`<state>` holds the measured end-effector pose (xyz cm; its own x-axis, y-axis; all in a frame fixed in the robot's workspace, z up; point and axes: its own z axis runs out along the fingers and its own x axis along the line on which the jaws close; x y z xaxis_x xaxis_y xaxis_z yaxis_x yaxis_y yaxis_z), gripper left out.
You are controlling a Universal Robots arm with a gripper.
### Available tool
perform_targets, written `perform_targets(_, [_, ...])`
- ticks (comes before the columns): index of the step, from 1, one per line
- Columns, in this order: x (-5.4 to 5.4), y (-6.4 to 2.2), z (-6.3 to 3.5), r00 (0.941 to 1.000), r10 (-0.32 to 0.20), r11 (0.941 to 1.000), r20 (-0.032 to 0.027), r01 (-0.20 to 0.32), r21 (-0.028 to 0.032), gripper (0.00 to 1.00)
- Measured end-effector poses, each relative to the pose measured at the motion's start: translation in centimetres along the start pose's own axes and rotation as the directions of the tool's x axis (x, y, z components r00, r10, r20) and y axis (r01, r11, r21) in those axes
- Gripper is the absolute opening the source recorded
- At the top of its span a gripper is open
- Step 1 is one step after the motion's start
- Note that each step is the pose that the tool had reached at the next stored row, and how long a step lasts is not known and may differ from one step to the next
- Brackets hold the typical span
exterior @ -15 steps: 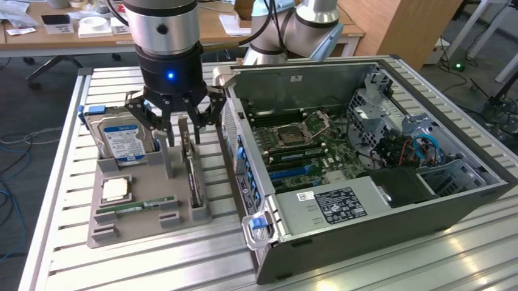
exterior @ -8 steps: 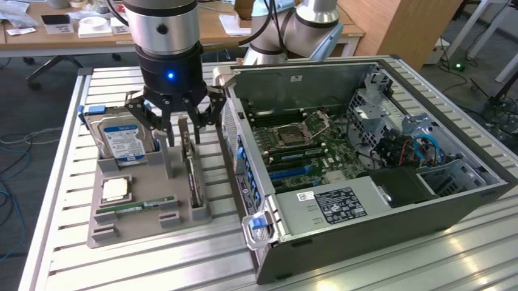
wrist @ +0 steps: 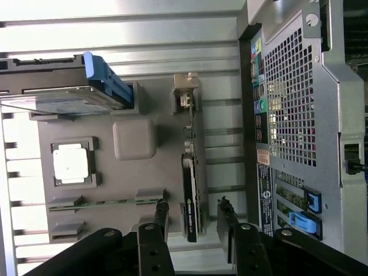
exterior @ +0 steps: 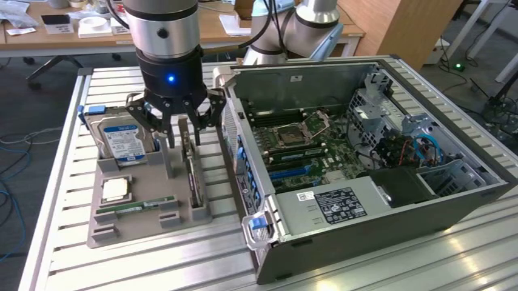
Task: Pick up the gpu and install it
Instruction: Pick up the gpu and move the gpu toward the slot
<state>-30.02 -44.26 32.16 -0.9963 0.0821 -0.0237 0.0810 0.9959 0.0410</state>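
My black fingers (exterior: 184, 137) stand wide and empty, straddling the thin, dark, flat gpu card (wrist: 192, 184). It stands on edge in its slot of the grey plastic holder tray (exterior: 130, 233), beside the open grey metal computer case (exterior: 453, 194). Nothing lifted, nothing installed. The white lettering on the card's edge is too small to read.

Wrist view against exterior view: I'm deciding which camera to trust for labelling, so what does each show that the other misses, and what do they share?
Wrist view adds the computer case's rear panel face-on, with its perforated grille and ports. Exterior view adds the case's open interior: the motherboard and blue cables. Shared: the grey holder carrying the gpu on edge, the hard drive, the processor chip and the memory stick, plus the open tool straddling the gpu, not gripping it.
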Motion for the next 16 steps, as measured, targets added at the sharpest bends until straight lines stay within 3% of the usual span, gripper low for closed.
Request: perform_targets(16, [0.01, -0.03, 0.83, 1.0, 0.0, 1.0, -0.0001, 0.0, 0.0001, 0.47])
